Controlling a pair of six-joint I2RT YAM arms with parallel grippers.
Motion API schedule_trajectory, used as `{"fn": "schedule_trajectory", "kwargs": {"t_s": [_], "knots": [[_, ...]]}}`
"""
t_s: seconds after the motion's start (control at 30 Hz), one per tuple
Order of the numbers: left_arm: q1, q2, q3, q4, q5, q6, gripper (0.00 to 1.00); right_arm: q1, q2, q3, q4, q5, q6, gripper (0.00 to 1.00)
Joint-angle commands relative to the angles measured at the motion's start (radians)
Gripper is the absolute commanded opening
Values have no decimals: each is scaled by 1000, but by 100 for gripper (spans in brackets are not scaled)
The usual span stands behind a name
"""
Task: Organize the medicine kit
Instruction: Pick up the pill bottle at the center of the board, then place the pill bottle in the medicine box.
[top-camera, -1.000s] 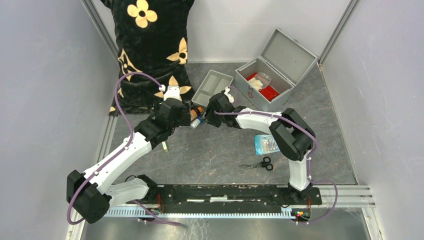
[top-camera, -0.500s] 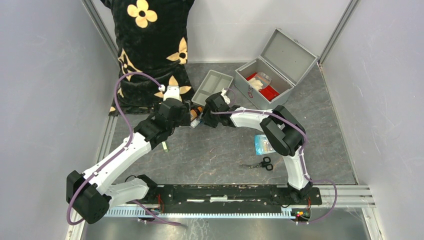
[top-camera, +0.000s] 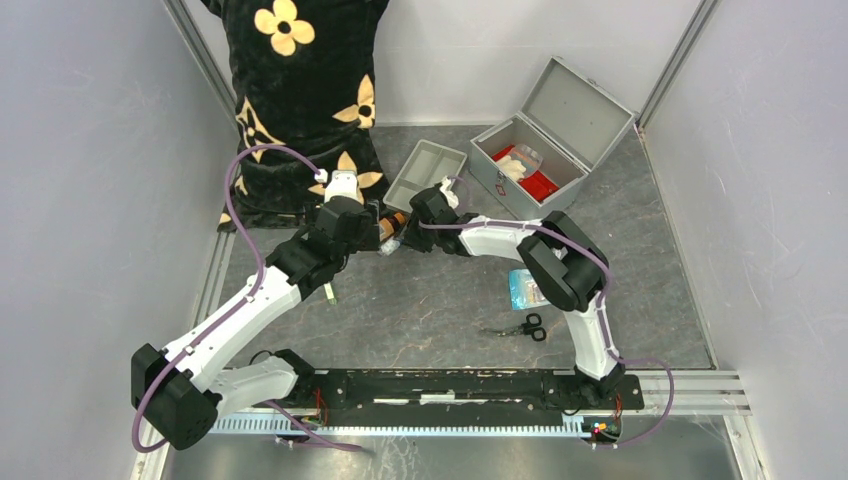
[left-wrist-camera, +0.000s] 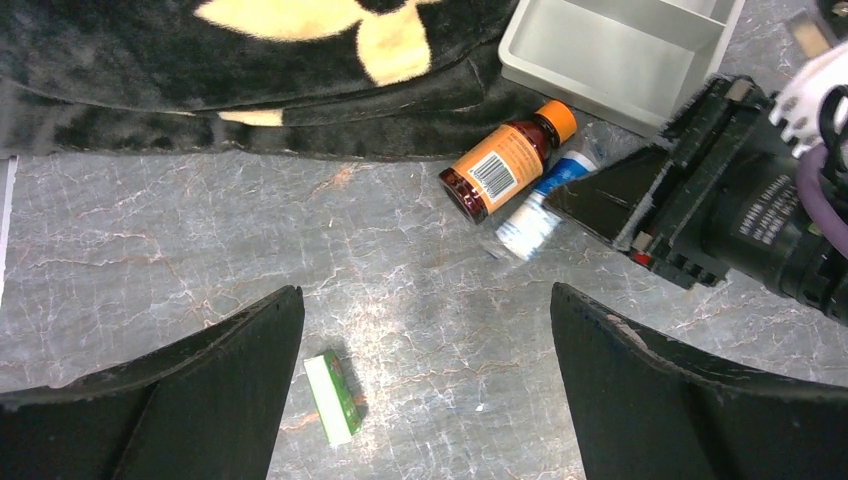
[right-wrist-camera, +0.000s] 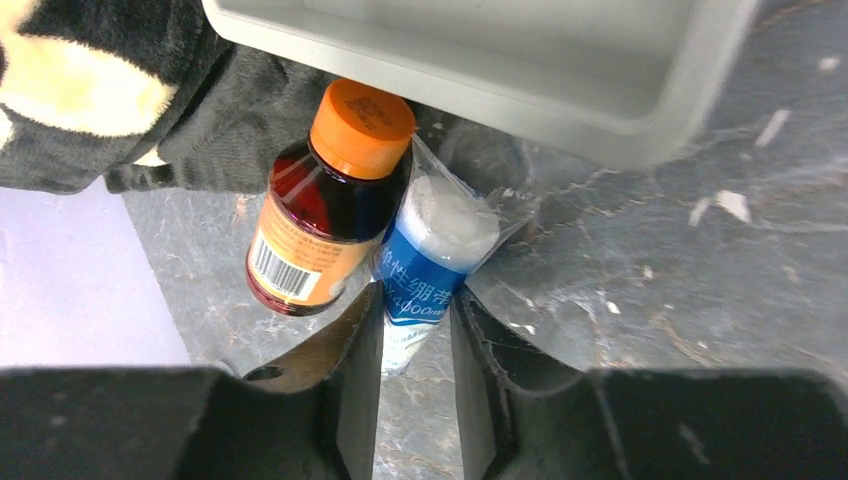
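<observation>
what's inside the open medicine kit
Inside the medicine kit lie a red pouch, something white and a clear plastic item. Whatever sits under them is covered.

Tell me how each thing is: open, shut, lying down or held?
medicine kit, lid open.
grey tray, empty.
brown bottle, lying down, cap on.
right gripper, shut on the blue packet.
blue packet, lying down, pinched.
left gripper, wide open, empty.
scissors, lying flat.
</observation>
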Motion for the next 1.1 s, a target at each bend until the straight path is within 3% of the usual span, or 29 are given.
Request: {"fn": "schedule_trajectory", "kwargs": {"t_s": [0.0, 0.17, 0.37, 0.63, 0.8, 0.97, 1.07], "knots": [[2, -15, 8, 15, -26, 5, 98, -1, -103, -107, 7, 112, -29, 31], [2, -9, 10, 15, -26, 5, 98, -9, -240, -181, 72, 202, -229, 28], [4, -7, 11, 15, -29, 6, 98, -37, -368, -198, 83, 145, -572, 23], [4, -2, 11, 15, -25, 6, 98, -234, -579, -282, 98, 170, -820, 22], [4, -3, 11, 14, -22, 6, 98, -385, -557, -155, -24, 209, -911, 22], [5, -4, 11, 14, -15, 6, 98, -474, -434, 6, -88, 189, -939, 24], [5, 1, 11, 15, -14, 6, 98, -500, -332, 115, -109, 165, -921, 40]]}}
